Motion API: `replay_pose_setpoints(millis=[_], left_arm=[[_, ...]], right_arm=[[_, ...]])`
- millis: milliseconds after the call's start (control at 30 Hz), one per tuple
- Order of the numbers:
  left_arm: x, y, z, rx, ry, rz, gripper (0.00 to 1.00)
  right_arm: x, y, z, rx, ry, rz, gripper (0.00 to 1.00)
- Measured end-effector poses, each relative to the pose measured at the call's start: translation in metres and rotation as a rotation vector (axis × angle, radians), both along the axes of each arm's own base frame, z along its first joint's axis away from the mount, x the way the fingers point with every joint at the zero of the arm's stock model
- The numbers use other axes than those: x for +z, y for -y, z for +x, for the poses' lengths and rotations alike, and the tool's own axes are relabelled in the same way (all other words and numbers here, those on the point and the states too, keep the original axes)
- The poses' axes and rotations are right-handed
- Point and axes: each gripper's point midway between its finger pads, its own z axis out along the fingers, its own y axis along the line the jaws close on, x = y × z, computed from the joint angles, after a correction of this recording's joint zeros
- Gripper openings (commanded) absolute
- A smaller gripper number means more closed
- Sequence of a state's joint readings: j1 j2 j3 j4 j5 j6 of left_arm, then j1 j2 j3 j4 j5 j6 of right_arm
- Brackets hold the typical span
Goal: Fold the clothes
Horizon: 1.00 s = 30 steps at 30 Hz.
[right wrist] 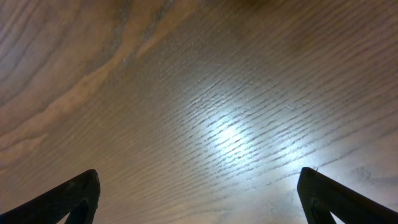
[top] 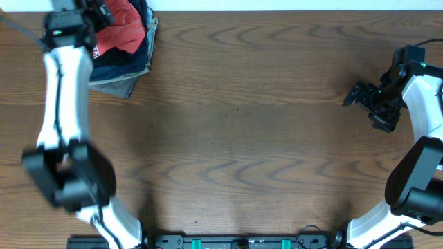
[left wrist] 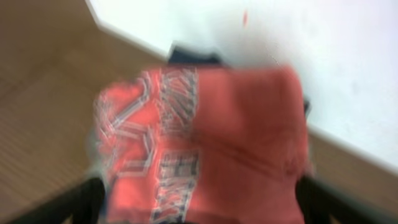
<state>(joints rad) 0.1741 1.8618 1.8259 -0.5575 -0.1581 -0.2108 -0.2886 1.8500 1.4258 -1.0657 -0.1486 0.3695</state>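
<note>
1. The salmon-red short-sleeved cotton T-shirt (top: 123,24) lies bunched in the upper left of the overhead frame. It rests on top of a stack of folded navy and grey garments (top: 124,69).
2. Its navy, white-outlined block lettering (left wrist: 171,118) faces up in the left wrist view and runs sideways over the left half of the cloth. Motion blur smears the letters, so no word can be read.
3. The left tool (left wrist: 198,186) is over the T-shirt with its jaws spread wide. Its dark fingers (left wrist: 78,199) sit in the lower left and lower right corners of that view, with the red cloth lying between them. It grips nothing, though the blur hides whether the tips touch the fabric.
4. The stack sits close to the far edge of the brown wood-grain desk (top: 235,117), which runs along the top of the overhead frame. In the left wrist view a white surface (left wrist: 311,56) begins just beyond the T-shirt, at upper right.
5. The right tool (top: 361,97) is at the right of the overhead frame, well apart from the T-shirt, jaws fully spread and holding nothing. Its own view shows only wood grain and a patch of glare.
6. Wood grain runs unbroken across the middle of the overhead frame, between the stack and the right tool. The left arm (top: 62,104) stretches up the left side and the right arm (top: 422,138) curves up the right side.
</note>
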Motion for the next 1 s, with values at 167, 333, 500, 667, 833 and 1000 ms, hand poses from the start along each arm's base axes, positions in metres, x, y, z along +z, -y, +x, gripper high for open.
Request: replay_pose_setpoints(millis=[167, 333, 500, 667, 833, 1000], left_arm=[[0.033, 0.026, -0.094, 0.015, -0.129, -0.118, 0.98], [0.029, 0.056, -0.150, -0.031, -0.243, -0.233, 0.98], [0.014, 0.088, -0.196, -0.109, -0.286, -0.258, 0.98], [-0.005, 0.126, -0.248, -0.235, -0.244, -0.263, 0.98], [-0.025, 0.151, -0.296, -0.318, -0.185, -0.300, 0.98], [-0.038, 0.153, -0.323, -0.292, -0.171, -0.347, 0.98]], right_arm=[[0.000, 0.000, 0.000, 0.000, 0.000, 0.000, 0.99], [0.000, 0.000, 0.000, 0.000, 0.000, 0.000, 0.99], [0.000, 0.000, 0.000, 0.000, 0.001, -0.001, 0.99], [0.000, 0.000, 0.000, 0.000, 0.001, -0.001, 0.99], [0.000, 0.000, 0.000, 0.000, 0.000, -0.001, 0.99], [0.000, 0.000, 0.000, 0.000, 0.000, 0.000, 0.99]])
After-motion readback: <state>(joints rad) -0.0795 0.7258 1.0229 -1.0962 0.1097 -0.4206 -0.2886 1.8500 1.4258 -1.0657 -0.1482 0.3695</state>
